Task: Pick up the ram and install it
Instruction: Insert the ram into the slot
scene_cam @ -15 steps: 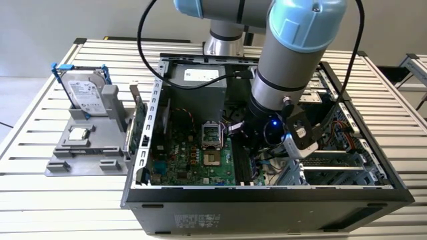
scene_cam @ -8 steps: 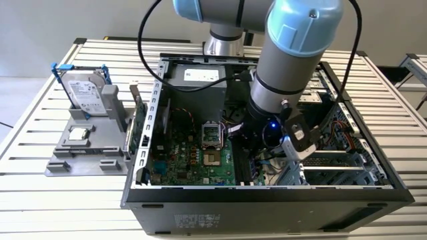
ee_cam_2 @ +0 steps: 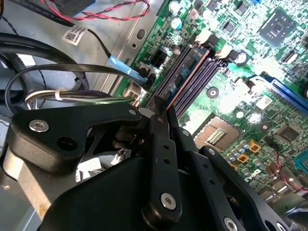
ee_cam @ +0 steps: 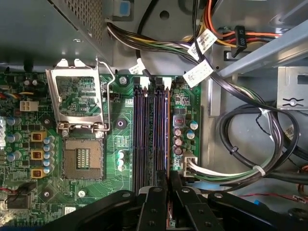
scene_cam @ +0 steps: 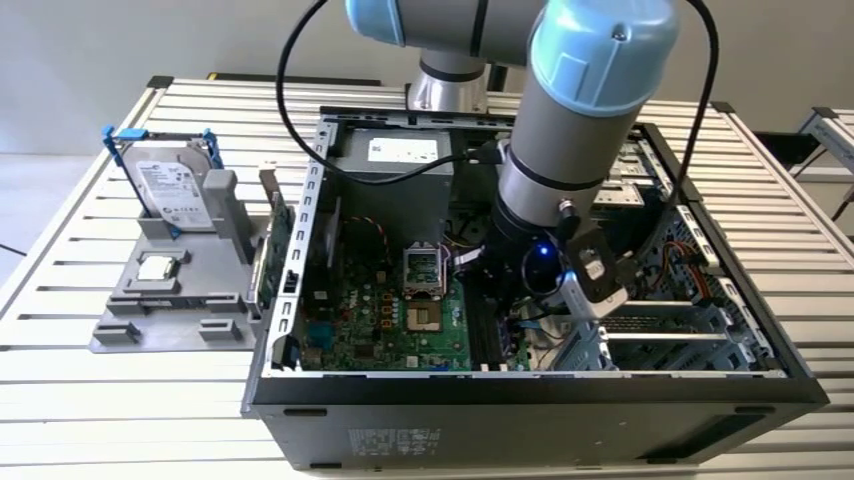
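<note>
While the one arm [scene_cam: 561,130] reaches steeply down into the open computer case [scene_cam: 534,385], one gripper [ee_cam_2: 161,115] sits low over the memory slots [ee_cam: 151,130]; four slots lie side by side on one green motherboard [scene_cam: 387,320]; one processor socket [ee_cam: 83,159] has its metal frame flipped up; outside the case, at the exterior view's left, one grey holder [scene_cam: 174,300] carries one hard drive [scene_cam: 171,190] with blue handles and one green card [scene_cam: 278,250] standing on edge.

Arm pose: forearm tilted, wrist pointing down at the slots; black fingers [ee_cam: 156,202] pressed close together in both wrist views, clamped on the ram [ee_cam_2: 185,72].

Ram: thin stick seen edge-on, a copper-coloured edge along its length, dark chips on its side; it stands in one of the slots, beside the cable bundle [ee_cam: 240,159].
</note>
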You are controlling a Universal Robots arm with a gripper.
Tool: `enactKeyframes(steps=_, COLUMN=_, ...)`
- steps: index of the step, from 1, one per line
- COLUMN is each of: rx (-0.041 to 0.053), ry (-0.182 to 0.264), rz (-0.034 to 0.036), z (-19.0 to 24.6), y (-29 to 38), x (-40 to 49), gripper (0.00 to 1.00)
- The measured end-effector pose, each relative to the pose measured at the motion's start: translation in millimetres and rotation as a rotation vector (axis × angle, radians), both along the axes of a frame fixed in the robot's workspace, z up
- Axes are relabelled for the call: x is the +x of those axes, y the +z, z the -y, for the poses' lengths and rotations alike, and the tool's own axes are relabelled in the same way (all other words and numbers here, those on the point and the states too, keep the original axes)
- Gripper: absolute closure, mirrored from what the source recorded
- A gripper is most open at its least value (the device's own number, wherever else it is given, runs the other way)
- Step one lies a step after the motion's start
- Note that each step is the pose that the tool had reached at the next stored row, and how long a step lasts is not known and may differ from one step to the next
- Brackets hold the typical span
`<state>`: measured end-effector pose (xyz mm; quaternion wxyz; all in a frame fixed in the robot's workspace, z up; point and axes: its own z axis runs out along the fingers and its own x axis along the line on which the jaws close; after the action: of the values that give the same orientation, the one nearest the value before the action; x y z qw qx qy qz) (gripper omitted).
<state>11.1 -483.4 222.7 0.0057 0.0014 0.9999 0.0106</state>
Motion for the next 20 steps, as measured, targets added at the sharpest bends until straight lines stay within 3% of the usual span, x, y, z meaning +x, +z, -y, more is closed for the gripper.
enactKeyframes(steps=20, rx=0.0000, ry=-0.001, rz=0.0000, z=-1.6, y=-5.3, x=1.5, gripper=1.00)
